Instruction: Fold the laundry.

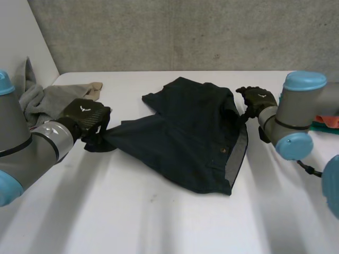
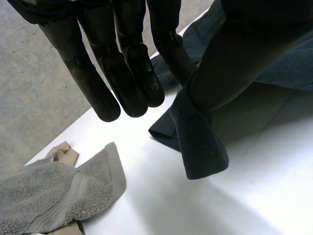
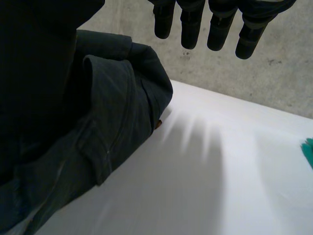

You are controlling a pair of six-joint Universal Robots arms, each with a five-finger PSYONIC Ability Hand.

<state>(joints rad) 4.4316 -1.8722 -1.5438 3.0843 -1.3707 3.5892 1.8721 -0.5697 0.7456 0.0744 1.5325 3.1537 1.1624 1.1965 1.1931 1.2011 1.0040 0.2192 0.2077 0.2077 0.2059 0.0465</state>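
Observation:
A dark navy garment (image 1: 185,137), shorts or trousers with a button at the waistband, lies rumpled across the middle of the white table (image 1: 159,222). My left hand (image 1: 85,117) is at its left corner. In the left wrist view that corner (image 2: 200,147) hangs bunched at the thumb beside the straight fingers (image 2: 127,73), pinched and lifted off the table. My right hand (image 1: 258,99) hovers at the garment's right edge. Its fingers (image 3: 217,29) are straight and clear of the folded waistband (image 3: 107,127).
A grey towel (image 1: 47,100) lies at the table's back left with a beige cloth (image 1: 94,89) beside it; both sit just beyond my left hand (image 2: 54,196). Teal and red cloth (image 1: 326,124) lies at the far right. A grey wall stands behind the table.

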